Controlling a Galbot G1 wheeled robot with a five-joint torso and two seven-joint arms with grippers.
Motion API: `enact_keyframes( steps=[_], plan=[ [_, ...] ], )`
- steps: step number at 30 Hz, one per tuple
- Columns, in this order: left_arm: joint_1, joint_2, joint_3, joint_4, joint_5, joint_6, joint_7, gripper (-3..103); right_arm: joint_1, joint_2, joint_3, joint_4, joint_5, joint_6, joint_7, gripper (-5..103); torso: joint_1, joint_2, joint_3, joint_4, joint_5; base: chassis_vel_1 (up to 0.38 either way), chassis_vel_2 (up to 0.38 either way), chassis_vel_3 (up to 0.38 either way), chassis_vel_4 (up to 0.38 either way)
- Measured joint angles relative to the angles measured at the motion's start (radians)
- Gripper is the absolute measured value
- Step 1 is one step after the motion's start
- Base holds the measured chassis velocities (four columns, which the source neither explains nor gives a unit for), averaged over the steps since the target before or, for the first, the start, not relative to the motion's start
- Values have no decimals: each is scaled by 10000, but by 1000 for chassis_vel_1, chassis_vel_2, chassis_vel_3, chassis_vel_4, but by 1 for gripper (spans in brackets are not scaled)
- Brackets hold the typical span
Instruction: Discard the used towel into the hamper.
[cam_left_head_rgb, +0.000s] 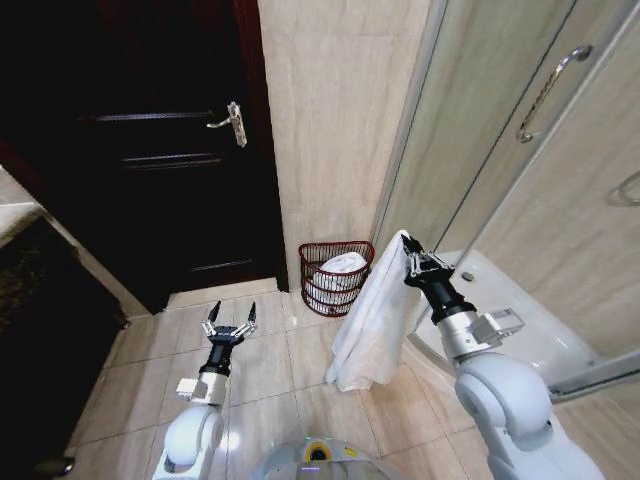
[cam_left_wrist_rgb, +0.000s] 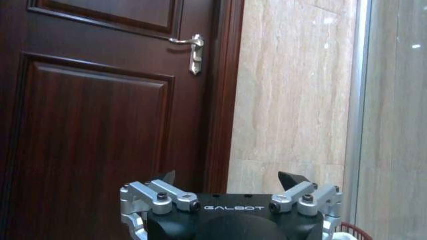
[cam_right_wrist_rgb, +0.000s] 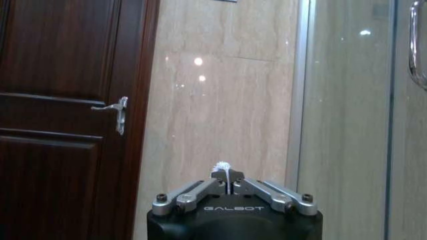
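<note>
A white towel (cam_left_head_rgb: 372, 320) hangs in long folds from my right gripper (cam_left_head_rgb: 409, 250), which is shut on its top edge; a tuft of the towel (cam_right_wrist_rgb: 222, 166) sticks out between the closed fingers. The towel hangs just right of the hamper (cam_left_head_rgb: 334, 277), a dark red open-weave basket on the floor against the beige wall, with white cloth (cam_left_head_rgb: 338, 270) lying inside it. My left gripper (cam_left_head_rgb: 230, 316) is held low over the floor tiles to the left, open and empty; its spread fingertips (cam_left_wrist_rgb: 291, 179) point at the door.
A dark wooden door (cam_left_head_rgb: 150, 140) with a metal lever handle (cam_left_head_rgb: 232, 122) stands at the left. A glass shower enclosure (cam_left_head_rgb: 520, 150) with a bar handle (cam_left_head_rgb: 552, 88) is on the right, its white base (cam_left_head_rgb: 520, 320) beside my right arm. Beige floor tiles (cam_left_head_rgb: 270, 380) lie between.
</note>
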Motion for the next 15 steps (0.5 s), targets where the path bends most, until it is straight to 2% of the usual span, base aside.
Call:
enact_keyframes(
  steps=[15],
  plan=[
    [157,-6,-84,-133,1,-43,9,100,-80,109,-50,0,-83,-114,28,1,278,616,339,0,0,-4,3,3,-1]
  ],
)
